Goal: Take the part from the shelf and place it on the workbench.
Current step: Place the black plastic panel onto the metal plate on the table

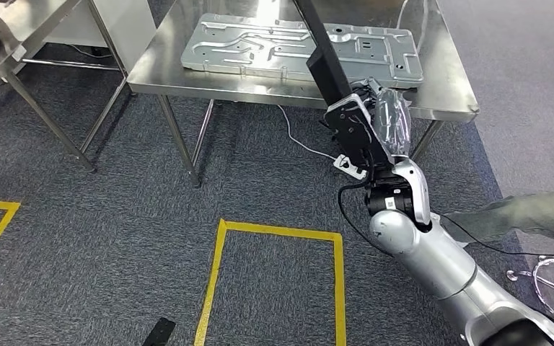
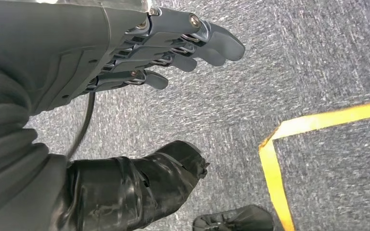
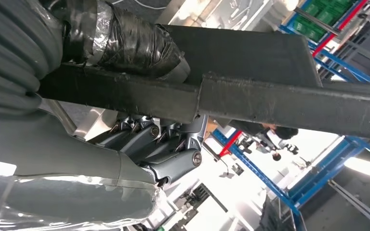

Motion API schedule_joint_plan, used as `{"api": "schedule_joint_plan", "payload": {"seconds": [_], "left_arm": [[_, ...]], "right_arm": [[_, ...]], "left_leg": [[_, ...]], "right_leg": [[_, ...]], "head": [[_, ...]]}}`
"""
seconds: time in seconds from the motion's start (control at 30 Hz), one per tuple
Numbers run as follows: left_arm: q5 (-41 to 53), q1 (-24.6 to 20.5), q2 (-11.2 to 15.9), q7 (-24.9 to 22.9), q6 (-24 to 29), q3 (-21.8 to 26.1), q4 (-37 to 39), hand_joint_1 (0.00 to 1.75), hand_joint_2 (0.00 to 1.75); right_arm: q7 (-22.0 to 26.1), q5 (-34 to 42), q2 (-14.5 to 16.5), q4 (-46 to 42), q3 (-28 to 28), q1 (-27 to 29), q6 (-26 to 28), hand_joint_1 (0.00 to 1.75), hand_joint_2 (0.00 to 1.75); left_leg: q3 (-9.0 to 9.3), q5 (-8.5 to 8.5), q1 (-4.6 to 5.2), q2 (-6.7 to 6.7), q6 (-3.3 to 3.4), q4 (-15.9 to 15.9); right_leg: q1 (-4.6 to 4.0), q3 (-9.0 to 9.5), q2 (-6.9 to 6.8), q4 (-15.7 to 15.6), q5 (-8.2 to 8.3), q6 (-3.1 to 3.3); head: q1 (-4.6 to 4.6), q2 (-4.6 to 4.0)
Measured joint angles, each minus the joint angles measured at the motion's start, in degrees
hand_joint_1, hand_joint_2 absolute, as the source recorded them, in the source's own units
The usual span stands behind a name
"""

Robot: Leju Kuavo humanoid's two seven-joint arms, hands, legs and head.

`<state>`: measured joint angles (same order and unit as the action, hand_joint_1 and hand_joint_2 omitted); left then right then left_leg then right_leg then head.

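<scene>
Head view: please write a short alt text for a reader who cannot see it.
The robot's right hand grips a long black bar at the edge of a steel workbench, where a stamped metal panel lies.

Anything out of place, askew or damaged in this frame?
The long black bar in the right hand tilts over the steel workbench.

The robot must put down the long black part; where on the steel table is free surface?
Bare steel lies on the workbench right of the pressed metal panel, and along its front edge. The panel crowds the middle. The right robot hand holds the black part.
</scene>
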<state>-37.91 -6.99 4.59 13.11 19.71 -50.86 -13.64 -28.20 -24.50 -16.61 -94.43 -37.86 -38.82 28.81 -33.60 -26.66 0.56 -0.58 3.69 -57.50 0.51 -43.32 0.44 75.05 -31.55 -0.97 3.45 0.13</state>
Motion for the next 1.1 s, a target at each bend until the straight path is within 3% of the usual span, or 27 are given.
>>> {"api": "schedule_joint_plan", "payload": {"seconds": [0.03, 0.1, 0.17, 0.33, 0.4, 0.47, 0.5, 0.53, 0.6, 0.63, 0.7, 0.8, 0.87, 0.97, 1.0, 1.03, 1.1], "left_arm": [[0.03, 0.05, 0.0, -0.02, 0.03, 0.0, 0.0, 0.0, 1.75], [0.08, 0.11, -0.03, -0.04, 0.09, 0.0, 0.0, 0.0, 1.75], [0.13, -0.08, -0.07, -0.04, 0.16, 0.0, 0.0, 0.0, 1.75], [0.19, -0.15, 0.04, -0.13, 0.29, -0.01, 0.0, 0.0, 1.75], [0.24, -0.16, 0.03, -0.17, 0.31, -0.03, -0.01, 0.0, 1.75], [0.27, -0.12, -0.02, -0.22, 0.32, -0.05, -0.01, 0.0, 1.75], [0.27, -0.05, -0.02, -0.25, 0.32, -0.05, 0.0, 0.0, 1.75], [0.27, 0.02, -0.02, -0.27, 0.33, -0.06, 0.0, 0.0, 1.75], [0.29, 0.05, -0.01, -0.27, 0.33, -0.06, 0.0, 0.0, 1.75], [0.3, 0.0, -0.01, -0.28, 0.33, -0.07, -0.01, 0.0, 1.75], [0.32, -0.16, -0.04, -0.33, 0.31, -0.12, -0.02, 0.0, 1.75], [0.31, -0.11, -0.07, -0.42, 0.29, -0.15, -0.02, 0.0, 1.75], [0.32, -0.07, -0.03, -0.42, 0.29, -0.15, -0.02, 0.0, 1.75], [0.29, -0.14, 0.08, -0.42, 0.31, -0.15, -0.01, 0.0, 1.75], [0.27, -0.1, 0.09, -0.42, 0.29, -0.15, -0.02, 0.0, 1.75], [0.26, -0.04, 0.08, -0.44, 0.27, -0.15, -0.02, 0.0, 1.75], [0.24, 0.04, 0.07, -0.46, 0.24, -0.15, -0.02, 0.0, 1.75]], "right_arm": [[-0.03, -0.01, -0.02, 0.01, 0.0, 0.11, 0.0, 1.75, 1.75], [-0.06, -0.04, -0.03, -0.01, 0.0, 0.05, -0.01, 1.75, 1.75], [-0.06, -0.07, -0.03, -0.09, 0.01, -0.23, -0.03, 1.75, 1.75], [-0.08, -0.09, -0.08, -0.25, 0.08, -0.34, -0.04, 1.75, 1.75], [-0.1, -0.11, -0.12, -0.3, 0.13, -0.41, -0.05, 1.75, 1.75], [-0.11, -0.12, -0.11, -0.32, 0.13, -0.32, -0.07, 1.75, 1.75], [-0.11, -0.13, -0.11, -0.31, 0.13, -0.18, -0.08, 1.75, 1.75], [-0.12, -0.13, -0.11, -0.31, 0.13, -0.05, -0.1, 1.75, 1.75], [-0.13, -0.13, -0.11, -0.3, 0.13, 0.07, -0.15, 1.75, 1.75], [-0.12, -0.13, -0.11, -0.29, 0.13, -0.04, -0.16, 1.75, 1.75], [-0.15, -0.14, -0.11, -0.29, 0.15, -0.38, -0.21, 1.75, 1.75], [-0.28, -0.13, -0.13, -0.3, 0.24, -0.5, -0.28, 1.75, 1.75], [-0.38, -0.04, -0.15, -0.25, 0.32, -0.44, -0.25, 1.75, 1.75], [-0.46, 0.18, -0.2, 0.0, 0.35, -0.12, -0.18, 1.75, 1.75], [-0.51, 0.26, -0.23, 0.17, 0.35, 0.08, -0.17, 1.75, 1.75], [-0.55, 0.32, -0.28, 0.34, 0.35, 0.27, -0.17, 1.75, 1.75], [-0.6, 0.44, -0.38, 0.6, 0.39, 0.44, -0.17, 1.75, 1.75]], "left_leg": [[0.56, -0.44, 0.09, -0.09, 0.03, -0.05], [1.77, -1.45, 0.25, -0.26, -0.11, -0.15], [2.31, -2.36, 0.42, -0.38, -0.54, -0.34], [1.53, -4.16, 0.34, -0.24, -1.92, -1.96], [-1.75, -6.14, 0.0, -0.06, -2.68, -7.85], [-6.95, -7.43, -0.4, 0.04, -3.24, -15.28], [-8.77, -6.66, -0.56, 0.08, -3.38, -16.92], [-9.53, -4.76, -0.68, 0.12, -3.46, -16.36], [-7.96, 0.8, -0.86, 0.18, -3.44, -9.84], [-6.72, 2.67, -0.81, 0.2, -3.38, -6.64], [-4.94, 3.33, -0.53, 0.16, -2.89, -2.67], [-3.91, 2.36, -0.33, 0.08, -1.71, -1.31], [-2.83, 1.9, -0.4, 0.04, -0.93, -0.94], [-1.35, 0.72, -0.1, -0.01, -0.16, -0.82], [-0.76, 0.23, 0.09, -0.07, -0.05, -0.83], [-0.04, -0.31, 0.28, -0.14, 0.02, -0.85], [1.63, -1.48, 0.56, -0.29, 0.08, -0.87]], "right_leg": [[-0.03, -0.03, 0.0, -1.33, 1.83, 0.15], [-0.21, 2.5, 0.03, -8.5, 6.77, 0.65], [-0.45, 5.1, 0.02, -14.34, 8.79, 0.98], [-0.15, 6.38, 0.15, -16.18, 7.59, 1.55], [-0.02, 7.12, 0.14, -16.29, 6.96, 1.86], [-0.01, 8.02, 0.12, -16.19, 6.07, 1.93], [0.02, 8.63, 0.13, -16.14, 5.54, 1.86], [0.07, 9.37, 0.14, -16.1, 4.96, 1.76], [0.21, 10.98, 0.15, -16.17, 3.7, 1.39], [0.18, 11.59, 0.15, -16.22, 3.15, 1.12], [0.2, 12.25, 0.29, -16.5, 2.53, 0.47], [0.27, 12.79, 0.35, -16.58, 2.29, -0.34], [0.25, 11.1, 0.23, -13.16, 1.31, -0.6], [0.07, 3.88, 0.14, -2.27, -1.69, -0.52], [-0.02, 1.89, 0.14, -0.33, -2.05, -0.39], [-0.16, 0.87, 0.15, -0.42, -1.4, -0.15], [-0.65, 1.56, 0.15, -5.74, 2.99, 0.67]], "head": [[-0.01, 0.0], [-0.02, 0.0], [0.03, 0.0], [0.12, 0.0], [0.18, 0.0], [0.2, 0.0], [0.21, 0.0], [0.22, 0.0], [0.19, 0.0], [0.18, 0.0], [0.09, 0.0], [-0.15, 0.0], [-0.37, 0.0], [-0.62, 0.0], [-0.64, 0.0], [-0.65, 0.0], [-0.66, 0.0]]}}
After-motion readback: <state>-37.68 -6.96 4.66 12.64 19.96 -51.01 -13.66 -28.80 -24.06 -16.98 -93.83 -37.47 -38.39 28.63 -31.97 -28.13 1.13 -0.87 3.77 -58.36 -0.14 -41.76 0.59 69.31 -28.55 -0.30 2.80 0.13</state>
